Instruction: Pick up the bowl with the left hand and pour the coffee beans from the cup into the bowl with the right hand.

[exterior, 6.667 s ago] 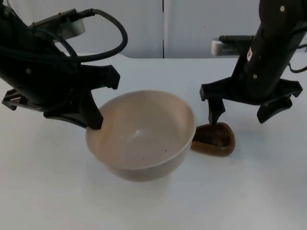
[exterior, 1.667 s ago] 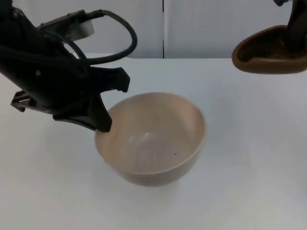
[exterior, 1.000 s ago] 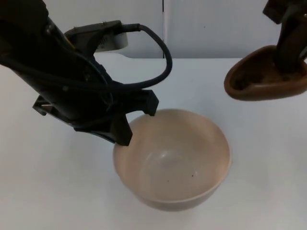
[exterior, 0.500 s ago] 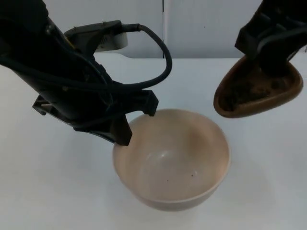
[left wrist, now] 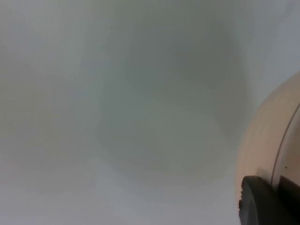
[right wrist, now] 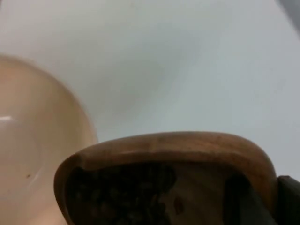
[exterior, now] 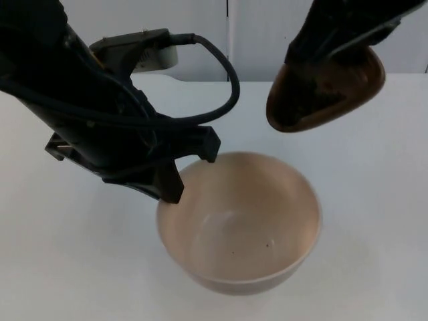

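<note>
A cream bowl (exterior: 239, 221) hangs above the table in the top view, its left rim pinched by my left gripper (exterior: 171, 189), which is shut on it. The bowl's outer wall (left wrist: 269, 140) also shows in the left wrist view beside a black fingertip (left wrist: 262, 201). A brown wooden cup (exterior: 326, 90) with dark coffee beans (right wrist: 123, 197) inside is held up by my right gripper (exterior: 338, 50), shut on its rim, above and behind the bowl's right side. The cup is tilted toward the bowl. The cup (right wrist: 164, 176) and the bowl (right wrist: 40, 140) both show in the right wrist view.
The white table (exterior: 374, 200) spreads under both arms and ends at the grey partition wall (exterior: 227, 37) behind. A few dark specks (exterior: 267, 245) lie inside the bowl.
My right gripper has lifted the cup off the table and tipped it further. The left gripper and the bowl have moved a little to the right.
</note>
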